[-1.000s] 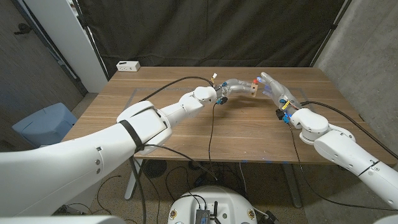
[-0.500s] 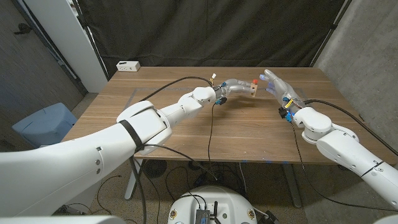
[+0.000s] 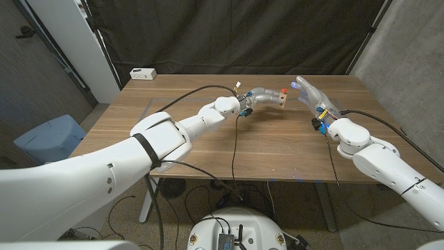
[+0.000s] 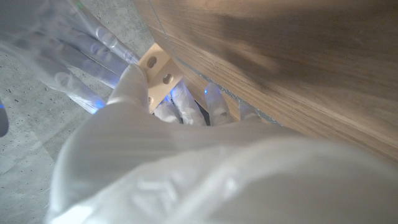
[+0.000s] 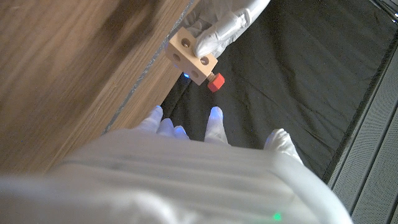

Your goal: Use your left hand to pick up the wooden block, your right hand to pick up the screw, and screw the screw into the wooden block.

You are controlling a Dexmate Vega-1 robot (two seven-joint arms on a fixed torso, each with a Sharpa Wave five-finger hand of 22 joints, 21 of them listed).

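- Wooden block [image 4: 158, 73] mostly in plain view in left hand [image 4: 124, 112], edges sharp.
- Screw [image 5: 215, 82] reduced to a red head and a short bit of shaft.
- Right hand [image 5: 186, 162] blurred, cropped below.

Left hand [image 3: 260, 98] holds wooden block [image 3: 282, 100]; right hand [image 3: 310, 94] beside it.

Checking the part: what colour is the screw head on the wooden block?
Red screw head, clearest in the right wrist view.

It looked like a robotics lab or test bay: a wooden desk [image 3: 208, 132] stood before a black curtain [image 3: 229, 35] and bare concrete wall [image 3: 409, 55], with loose cables [image 3: 208, 187] on the floor
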